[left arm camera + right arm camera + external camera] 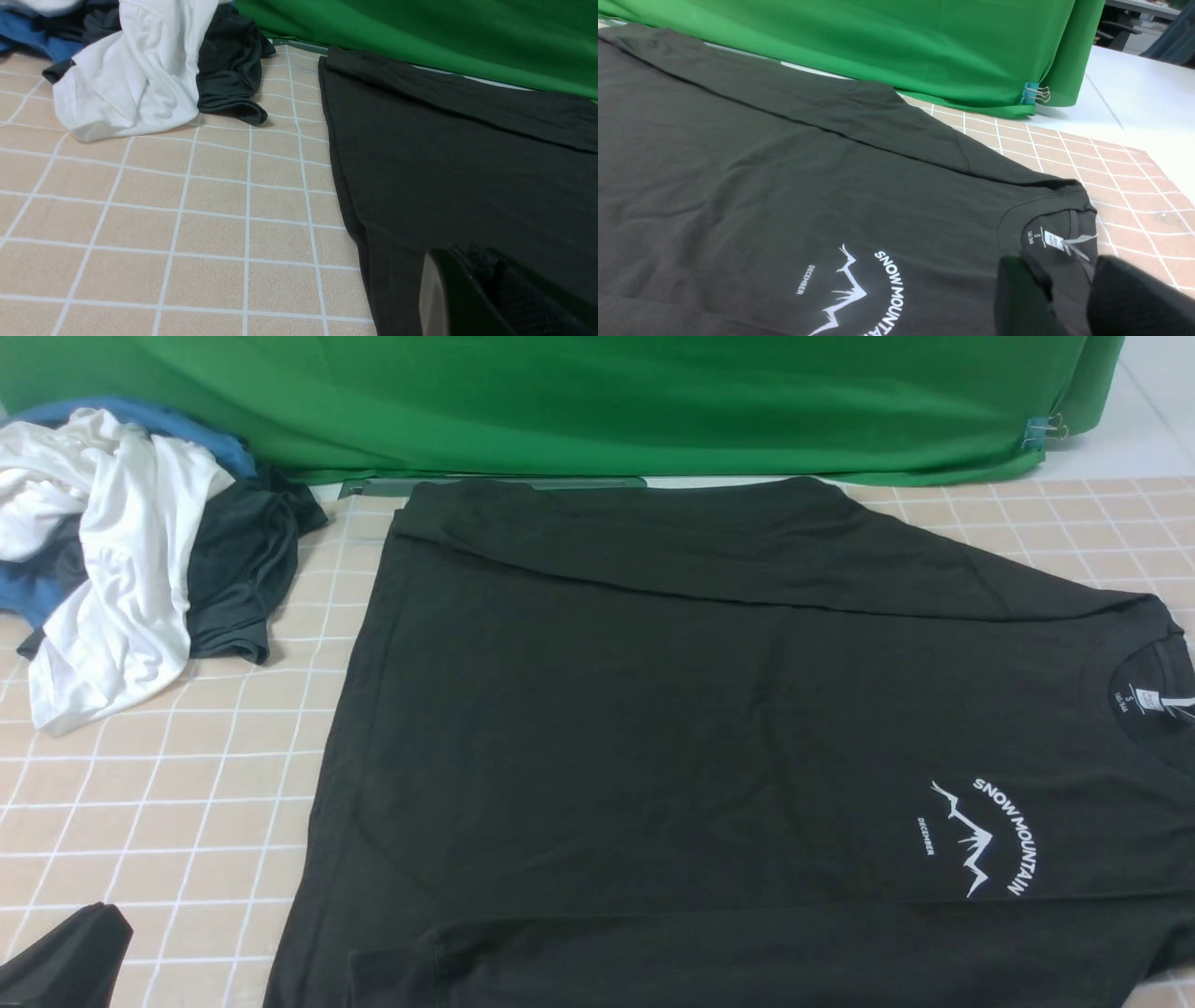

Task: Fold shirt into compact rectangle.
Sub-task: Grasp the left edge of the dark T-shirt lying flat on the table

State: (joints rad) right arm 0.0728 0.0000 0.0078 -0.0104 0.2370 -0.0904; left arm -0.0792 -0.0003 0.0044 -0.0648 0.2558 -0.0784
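The shirt (653, 709) shows its collar between the right pincer's (1064, 298) spread fingers; the left pincer (462, 289) sits pressed together at the near left, by the hem. The shirt lies flat on the mat (187, 803), collar to the right, long edges apparently folded in. Lifting one end alone could, I reckon, drag those folds open and skew the rectangle.

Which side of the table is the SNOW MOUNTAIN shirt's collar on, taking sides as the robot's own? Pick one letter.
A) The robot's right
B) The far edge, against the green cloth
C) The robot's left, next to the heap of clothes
A: in the front view the collar sits at the right end of the shirt, while the clothes pile lies beyond its left end.
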